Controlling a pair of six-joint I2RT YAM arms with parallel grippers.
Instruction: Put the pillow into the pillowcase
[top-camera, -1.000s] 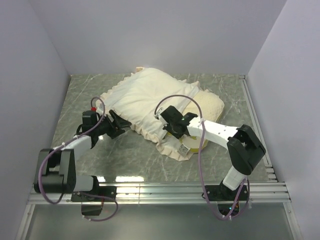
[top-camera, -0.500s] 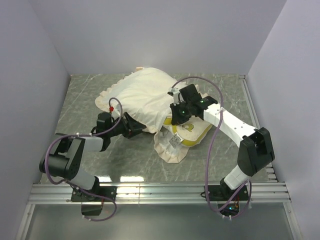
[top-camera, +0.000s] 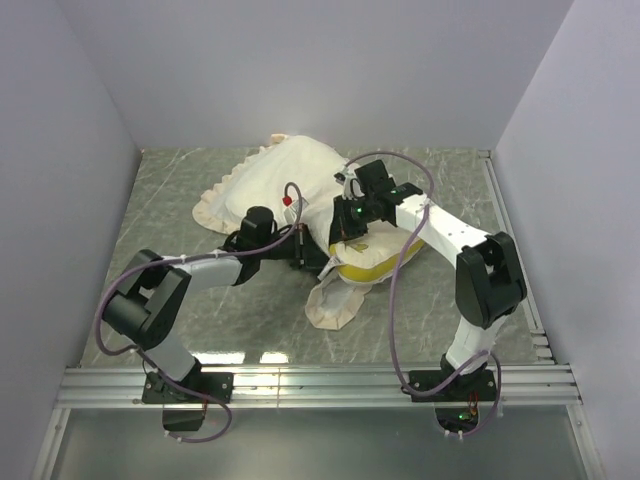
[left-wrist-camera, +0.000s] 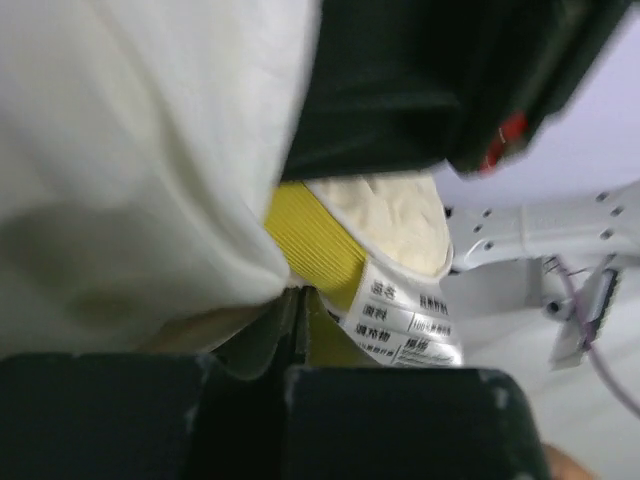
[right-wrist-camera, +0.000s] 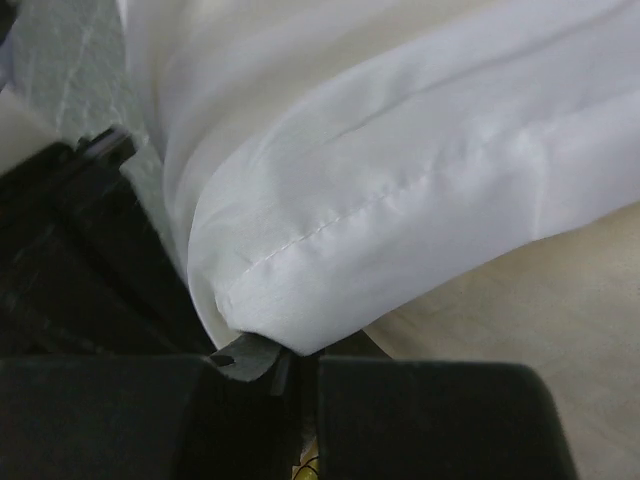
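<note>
pillow (top-camera: 372, 265): bench (top-camera: 450, 175) centre, partly inside pillowcase (top-camera: 270, 190) mouth | pillowcase: heaped from centre toward far edge | left jaws: clamped on pillowcase hem | right jaws: clamped on pillowcase hem

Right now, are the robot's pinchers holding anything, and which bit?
Both hold the pillowcase: the left gripper and the right gripper each pinch a fold of its white fabric.

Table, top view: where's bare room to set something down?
Free table: far right corner behind the right arm; left-wall strip beside the pillowcase; near edge between the left arm and right arm. Crowded: mid-table, where both arms reach onto pillowcase and pillow.
</note>
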